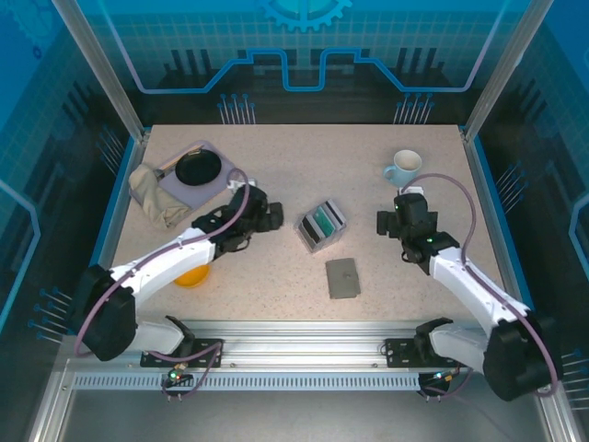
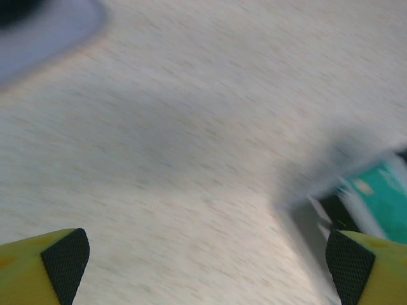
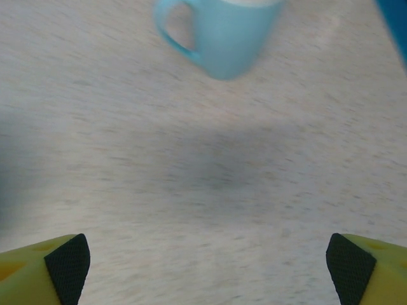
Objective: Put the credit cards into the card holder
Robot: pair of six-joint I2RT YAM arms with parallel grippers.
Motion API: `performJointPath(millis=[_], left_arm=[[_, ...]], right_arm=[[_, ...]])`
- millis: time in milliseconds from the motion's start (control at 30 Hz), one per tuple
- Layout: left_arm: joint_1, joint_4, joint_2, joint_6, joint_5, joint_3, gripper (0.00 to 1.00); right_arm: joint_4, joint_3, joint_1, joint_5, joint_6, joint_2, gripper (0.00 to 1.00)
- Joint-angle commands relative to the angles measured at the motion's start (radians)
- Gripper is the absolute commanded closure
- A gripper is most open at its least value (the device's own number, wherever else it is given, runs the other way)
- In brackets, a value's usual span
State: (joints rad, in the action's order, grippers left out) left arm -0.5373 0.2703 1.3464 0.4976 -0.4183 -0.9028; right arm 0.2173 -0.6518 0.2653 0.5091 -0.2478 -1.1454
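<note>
table (image 1: 368, 152): pale speckled top, blue panelled walls (image 1: 184, 46) around
card holder (image 1: 342, 277): grey, flat, near centre
credit cards (image 1: 324, 221): in clear box (image 1: 305, 234), just farther back
left gripper (image 1: 269, 217): spread, empty
right gripper (image 1: 390, 222): spread, empty, near mug (image 1: 405, 168)

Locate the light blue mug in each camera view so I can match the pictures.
Top external: mug at the far right of the speckled tabletop, handle to its left.
Right wrist: mug at top centre, handle left.
Left wrist: blurred teal cards at the right edge instead.
Shared landmark: the speckled tabletop.
</note>
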Motion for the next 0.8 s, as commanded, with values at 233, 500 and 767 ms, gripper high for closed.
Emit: performJointPath(millis=[233, 500, 767], left_arm=[[0.318, -0.41, -0.142, -0.363, -0.109, 0.319, 0.01], [0.436, -0.898, 0.003, -0.48, 0.086, 0.486, 0.02], [0.525, -1.093, 0.171, -0.466, 0.265, 0.505, 0.02]], right_arm=[[-0.594, 0.139, -0.102, -0.096, 0.24, -0.204, 0.03], [-0.83, 0.21, -0.166, -0.323, 0.265, -0.223, 0.05], [-1.045, 0.259, -0.144, -0.276, 0.259, -0.356, 0.05]])
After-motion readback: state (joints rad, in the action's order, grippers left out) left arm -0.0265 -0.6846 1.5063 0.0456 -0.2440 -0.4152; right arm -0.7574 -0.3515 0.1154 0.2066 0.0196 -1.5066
